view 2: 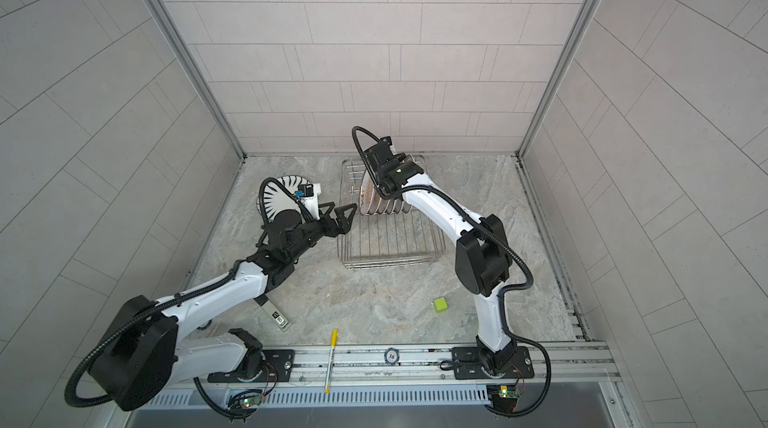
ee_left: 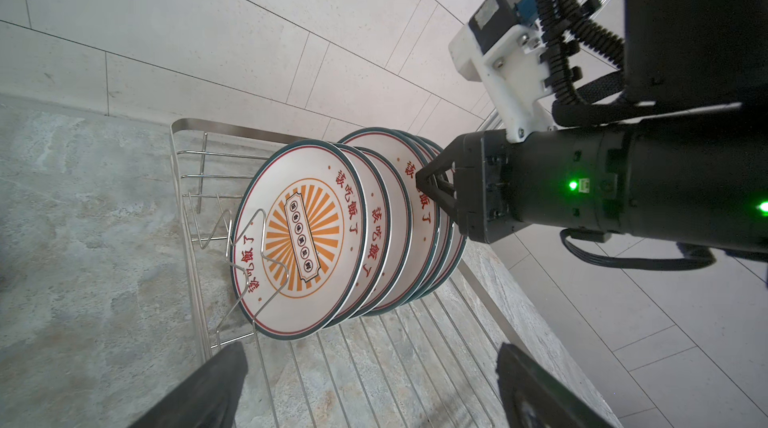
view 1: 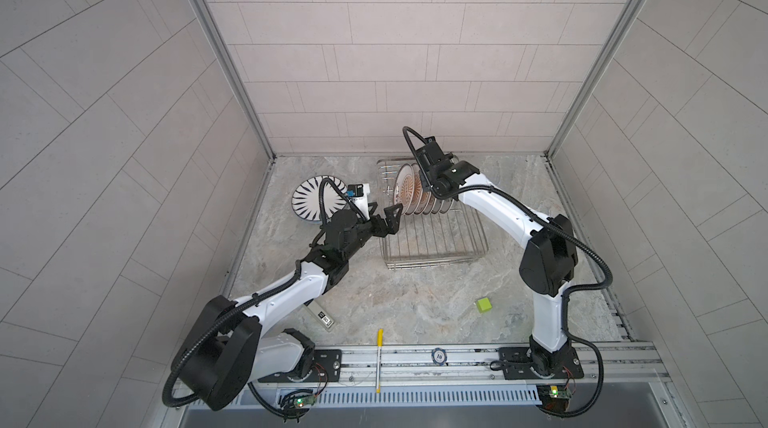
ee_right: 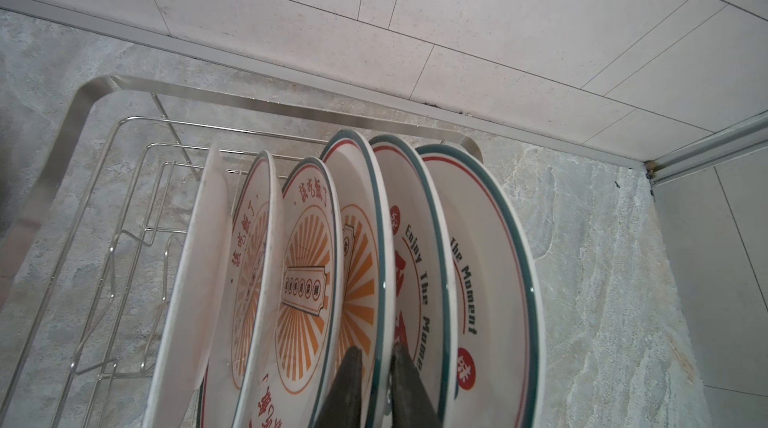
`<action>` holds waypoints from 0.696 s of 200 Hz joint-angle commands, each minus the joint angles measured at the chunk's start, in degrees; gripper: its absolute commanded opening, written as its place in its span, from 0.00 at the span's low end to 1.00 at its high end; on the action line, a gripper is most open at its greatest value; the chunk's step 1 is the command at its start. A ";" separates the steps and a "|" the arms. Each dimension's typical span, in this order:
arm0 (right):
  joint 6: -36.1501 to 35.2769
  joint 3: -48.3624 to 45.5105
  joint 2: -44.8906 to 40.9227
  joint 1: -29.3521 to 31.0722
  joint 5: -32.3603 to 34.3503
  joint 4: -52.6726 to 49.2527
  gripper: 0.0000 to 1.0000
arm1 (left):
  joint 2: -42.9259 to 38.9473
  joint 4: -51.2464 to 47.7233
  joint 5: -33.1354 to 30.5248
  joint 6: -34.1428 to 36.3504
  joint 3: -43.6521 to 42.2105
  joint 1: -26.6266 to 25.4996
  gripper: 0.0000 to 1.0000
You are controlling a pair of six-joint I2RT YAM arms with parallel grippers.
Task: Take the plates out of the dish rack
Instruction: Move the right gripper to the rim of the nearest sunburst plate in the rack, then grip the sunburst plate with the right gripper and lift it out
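The round white plates with green rims, some with orange sunburst centres, stand on edge, six in a tight row, at the far end of the rectangular silver wire dish rack. A white plate with dark-blue radial stripes already lies flat on the grey marbled stone counter, to the left of the rack. The right claw has its two dark fingers set narrowly on either side of the top rim of one green-rimmed sunburst plate in the middle of the row. I cannot tell whether the pads are pressing on it yet. The left claw hangs wide open and empty just beside the rack's left wall. The step in hand looks like seizing this plate to draw it out. To do it well, the fingers should probably sit deep enough over the rim that the smooth glaze cannot slip, and be fully tight before any lift. The "Enjoy The Moment" plate stands just beside one finger and another sunburst plate just beside the other, so the pull is best kept straight up in the plate's own plane. A sideways swing could topple the row or catch the wire prongs. The open left claw seems well placed to take the plate over, or to steady the light rack if it lifts.
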 commanded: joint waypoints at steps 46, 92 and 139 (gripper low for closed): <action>2.22 2.01 3.84 -0.34 1.83 -2.17 0.18 | 0.05 2.25 0.03 -0.19 0.46 -0.31 1.00; 3.06 1.83 5.13 -0.65 0.27 -1.41 0.17 | 0.06 2.90 -0.19 -0.43 0.10 -0.26 1.00; 4.29 1.21 5.64 -0.74 0.37 -0.05 0.12 | 0.17 3.79 -0.05 -0.50 -0.34 -0.27 1.00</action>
